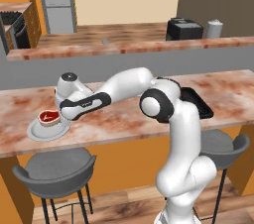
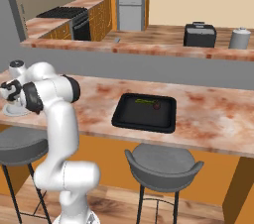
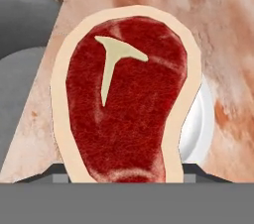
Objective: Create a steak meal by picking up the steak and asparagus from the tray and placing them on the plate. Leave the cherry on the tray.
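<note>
The gripper is reached out to the left end of the counter, right over the plate, and the steak sits between it and the plate; whether the fingers are closed on the steak or have let go cannot be told, since the hand hides them in the left base view and in the hand view the steak covers the place where the tips would show. In the hand view the steak is seen full-face, red with a pale T-shaped bone mark and a tan rim, with a sliver of the white plate peeking out on its right side and marbled counter beyond. In the left base view the steak is over the plate's middle, red top up; whether it rests on the plate or is just above it cannot be told. In the right base view the plate shows as a pale edge beneath the hand at the far left. The tray lies well apart from the plate, further right on the same counter, and in it, near the back rim, are the asparagus and just beside it the small red cherry. In the left base view the tray is partly hidden behind the arm's elbow. Two grey stools stand under the counter. On the rear counter are a black toaster and a grey jar.
</note>
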You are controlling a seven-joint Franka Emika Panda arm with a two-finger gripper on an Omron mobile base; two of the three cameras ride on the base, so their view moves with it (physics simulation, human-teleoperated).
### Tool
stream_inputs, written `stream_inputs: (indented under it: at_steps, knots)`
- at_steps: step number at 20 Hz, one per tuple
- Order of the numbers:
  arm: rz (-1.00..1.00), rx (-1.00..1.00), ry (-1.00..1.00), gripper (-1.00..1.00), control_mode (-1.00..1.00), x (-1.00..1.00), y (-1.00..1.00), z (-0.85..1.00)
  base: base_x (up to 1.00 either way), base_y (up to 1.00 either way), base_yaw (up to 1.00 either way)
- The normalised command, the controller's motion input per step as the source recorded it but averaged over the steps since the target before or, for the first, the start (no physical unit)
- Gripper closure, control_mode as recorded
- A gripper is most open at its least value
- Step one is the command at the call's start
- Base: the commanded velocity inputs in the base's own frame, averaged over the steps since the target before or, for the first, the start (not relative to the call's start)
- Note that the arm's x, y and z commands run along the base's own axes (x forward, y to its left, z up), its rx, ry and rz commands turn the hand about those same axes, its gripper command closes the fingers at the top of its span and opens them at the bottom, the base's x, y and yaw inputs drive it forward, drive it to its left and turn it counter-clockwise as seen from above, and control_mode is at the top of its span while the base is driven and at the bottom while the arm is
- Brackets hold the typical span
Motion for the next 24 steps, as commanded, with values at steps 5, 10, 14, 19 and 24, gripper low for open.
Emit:
stream_inputs:
  at_steps: [5,10,14,19,24]
  knots:
    - [0.00,0.00,0.00,1.00,-1.00,0.31,0.34,-0.41,0.00,0.00,0.00]
    - [0.00,0.00,0.01,1.00,-1.00,0.18,0.19,-0.34,0.00,0.00,0.00]
    - [0.00,0.00,0.00,-1.00,-1.00,0.12,0.01,-0.14,0.00,0.00,0.00]
    - [0.00,0.00,0.00,-1.00,-1.00,0.14,0.00,0.00,0.00,0.00,0.00]
    - [0.00,0.00,-0.03,-1.00,-1.00,0.09,0.00,0.00,0.00,0.00,0.00]
